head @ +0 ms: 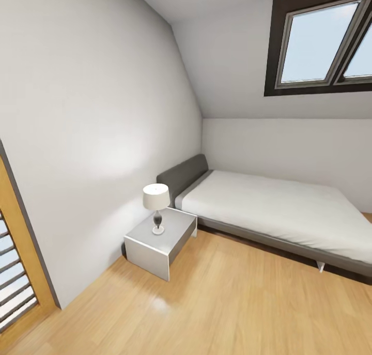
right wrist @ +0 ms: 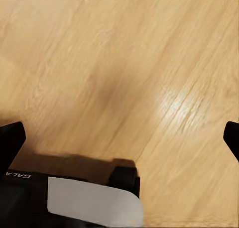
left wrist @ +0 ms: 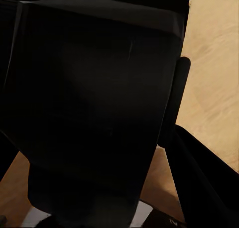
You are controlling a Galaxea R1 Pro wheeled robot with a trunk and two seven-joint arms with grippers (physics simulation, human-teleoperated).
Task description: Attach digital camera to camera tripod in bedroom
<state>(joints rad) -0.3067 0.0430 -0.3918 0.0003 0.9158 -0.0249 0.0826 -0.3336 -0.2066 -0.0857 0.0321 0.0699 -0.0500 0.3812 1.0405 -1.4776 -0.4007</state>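
The one digital camera (left wrist: pixel 99 118) sits in my left gripper (left wrist: pixel 94 73): a black, matte, boxy body with flat faces and hard edges, close up against the left wrist camera. One of my black fingers (left wrist: pixel 180 88) lies flat against its side, so the jaws are clamped on it. Light wood floor shows just beyond its edge.

My right gripper (right wrist: pixel 119 138) holds nothing; its two dark fingertips stand wide apart over bare floor (right wrist: pixel 149 63), whose long pale planks have a fine grain and one glossy patch of reflected light.

From my head I look into the bedroom (head: pixel 103 112), with its smooth white walls and sloped ceiling. I count one bed (head: pixel 268 205), low and rectangular, with a plain white mattress, grey frame and one padded grey headboard (head: pixel 181 176). Just beside it stands one white, boxy nightstand (head: pixel 155 246) with an open side. On it is one lamp (head: pixel 156 205) with a white drum shade, a dark curved stem and a round white base. High up is one dark-framed skylight (head: pixel 320 40) with two panes. At the left edge is one wood-framed slatted door (head: pixel 15 272).
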